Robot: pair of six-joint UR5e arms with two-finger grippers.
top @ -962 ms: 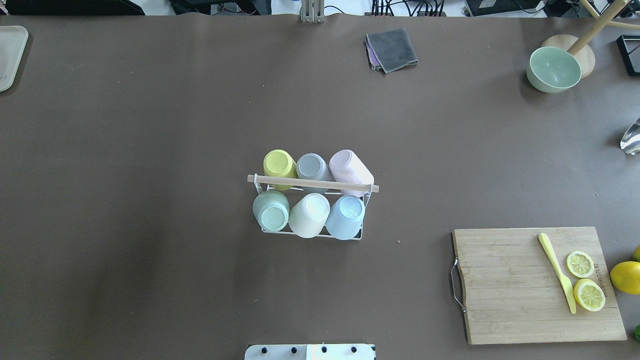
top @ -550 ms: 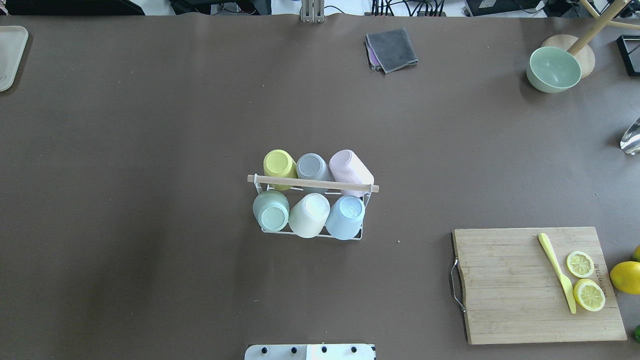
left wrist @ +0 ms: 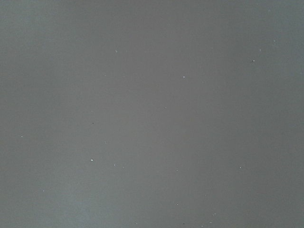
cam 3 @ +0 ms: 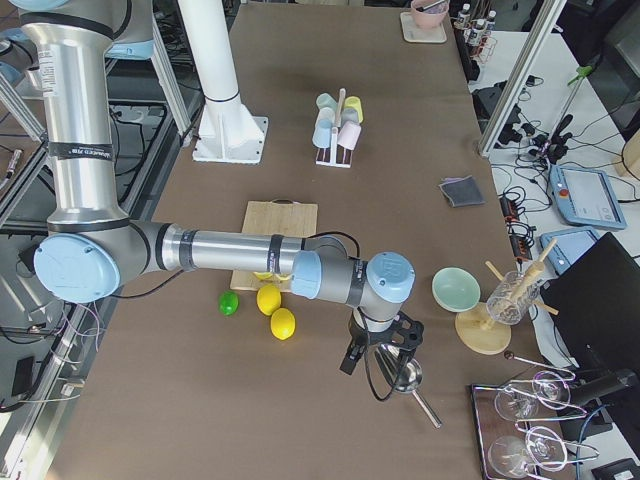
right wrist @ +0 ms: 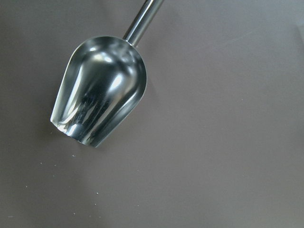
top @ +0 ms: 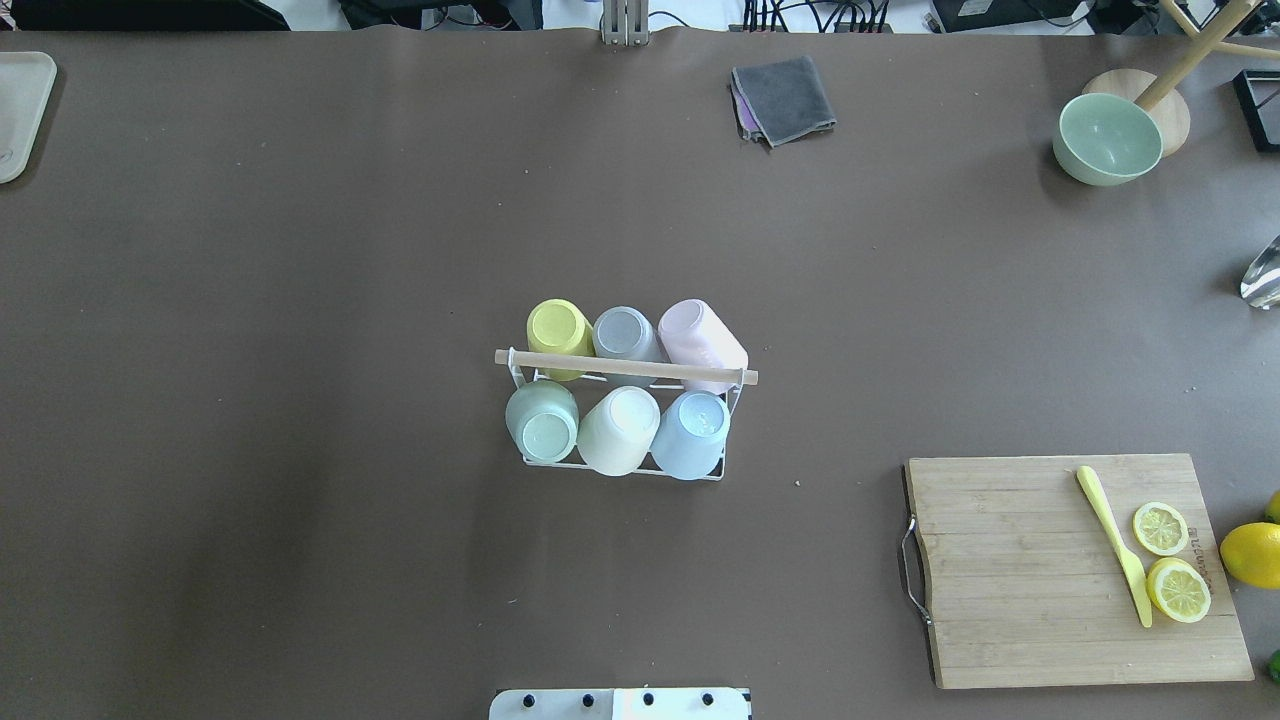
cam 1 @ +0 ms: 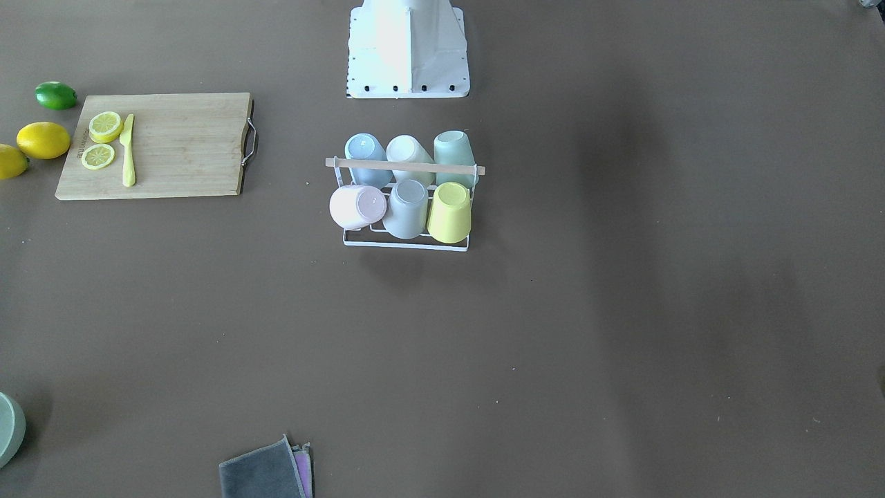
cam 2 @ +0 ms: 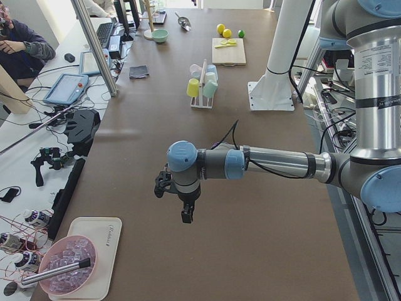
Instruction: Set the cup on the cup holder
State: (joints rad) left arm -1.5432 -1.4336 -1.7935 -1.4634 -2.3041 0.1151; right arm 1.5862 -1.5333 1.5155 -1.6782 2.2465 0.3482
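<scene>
Exterior left | cup holder beyond left gripper (well apart)

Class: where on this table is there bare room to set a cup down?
Bare: the brown tabletop on the robot's left of the white wire cup holder, and between it and the folded grey cloth. Crowded: the holder's six pastel cups, and around the wooden cutting board and green bowl.

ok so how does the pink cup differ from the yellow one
The pink cup leans outward, showing its side; the yellow cup sits straighter. Pink is at the row's robot-right end, yellow at the left end. Both are upside down in the cup holder's far row.
</scene>
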